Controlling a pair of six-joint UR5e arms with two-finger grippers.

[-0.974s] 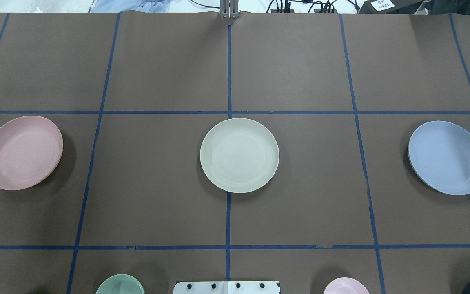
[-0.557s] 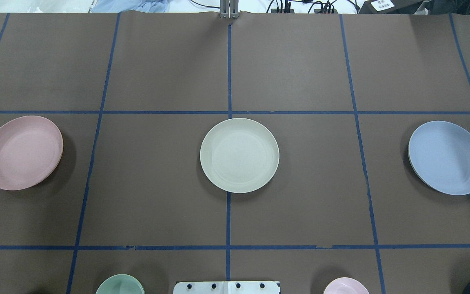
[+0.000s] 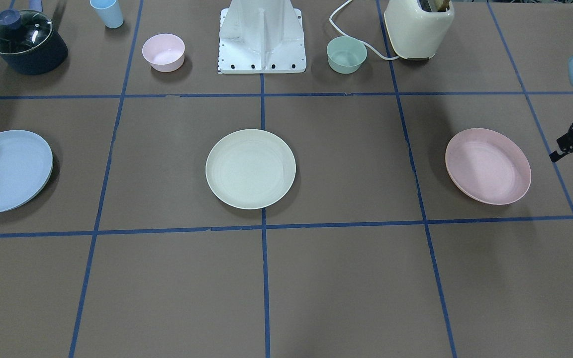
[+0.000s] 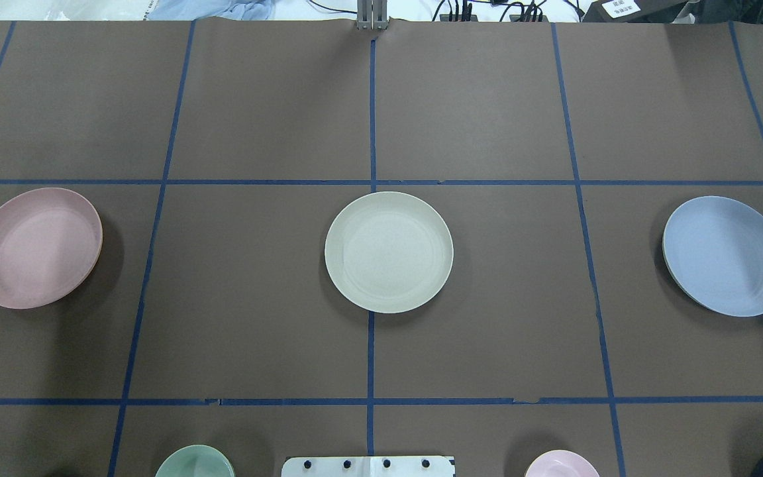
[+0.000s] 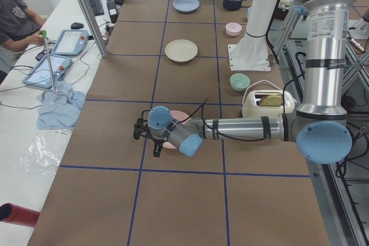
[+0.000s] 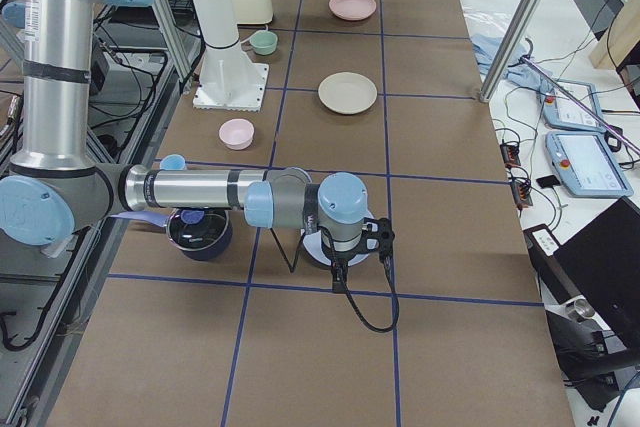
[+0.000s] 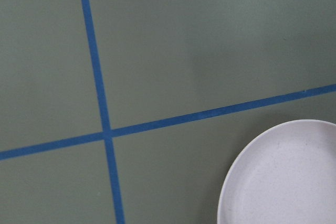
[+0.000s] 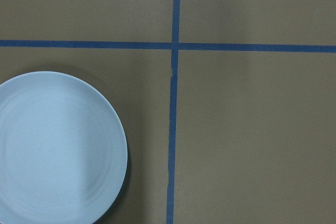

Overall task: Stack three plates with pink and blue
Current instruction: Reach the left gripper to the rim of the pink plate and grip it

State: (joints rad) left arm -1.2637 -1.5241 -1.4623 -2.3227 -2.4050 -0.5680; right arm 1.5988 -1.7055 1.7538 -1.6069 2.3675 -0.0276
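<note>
Round matte pink plate (image 4: 36, 248), round cream plate (image 4: 389, 252), round light blue plate (image 4: 726, 256) well apart on table (image 4: 255, 99), left gripper (image 3: 570, 159) spread, empty, right gripper (image 6: 360, 252) spread, empty

— What carries everything?
— A brown-covered table (image 4: 255, 298), cut into squares by blue tape lines (image 4: 371, 99).
— And on it, seen from overhead?
— A cream plate (image 4: 389, 252) at the centre, over a tape line. The pink plate (image 4: 36, 247) lies at its 9 o'clock and the blue plate (image 4: 726, 255) at 3 o'clock, both well apart from it.
— Nearer the robot?
— The white base plate (image 4: 368, 466) at 6 o'clock, a green bowl (image 4: 195, 462) at 7, a small pink bowl (image 4: 560, 464) at 5.
— Anything else?
— In the front-facing view, from the centre: a lidded dark pot (image 3: 25, 42) at 10 o'clock, a light blue cup (image 3: 107, 13) near 11, a cream toaster (image 3: 418, 27) about 2.
</note>
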